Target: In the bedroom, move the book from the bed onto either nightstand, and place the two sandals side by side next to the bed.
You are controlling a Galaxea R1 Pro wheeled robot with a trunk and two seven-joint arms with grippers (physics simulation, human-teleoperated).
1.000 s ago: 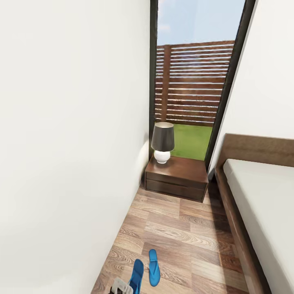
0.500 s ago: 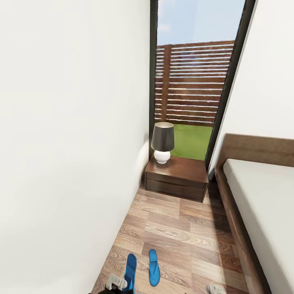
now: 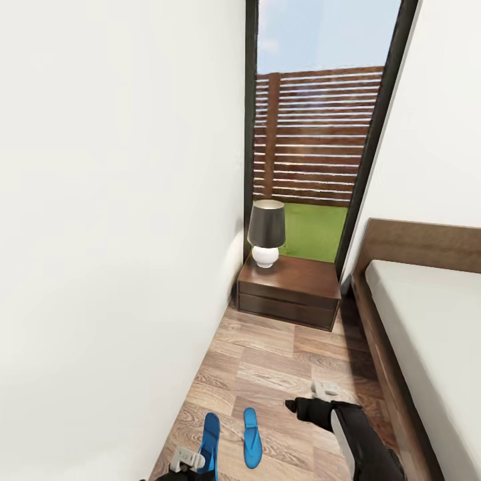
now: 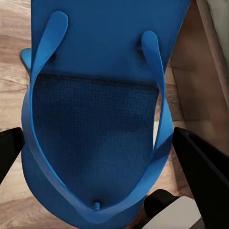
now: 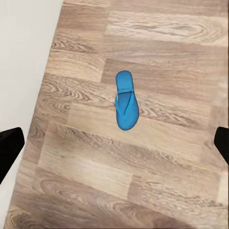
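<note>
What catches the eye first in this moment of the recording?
Two bright-blue sandals against the wood-plank floor: one sandal on the floor lies flat, the other sandal sits at the left gripper, close up in the left wrist view. Beyond them, a black-shaded lamp stands on the nightstand before the tall window. The right gripper hovers nearby, fingers apart.

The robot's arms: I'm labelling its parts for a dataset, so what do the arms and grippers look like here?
The right arm has a pale grey shell over glossy black joints, ending in a black wrist with a small light-grey block on top. The left gripper shows light-grey blocky parts. In both wrist views the fingers are plain black. No cables or markings visible.
</note>
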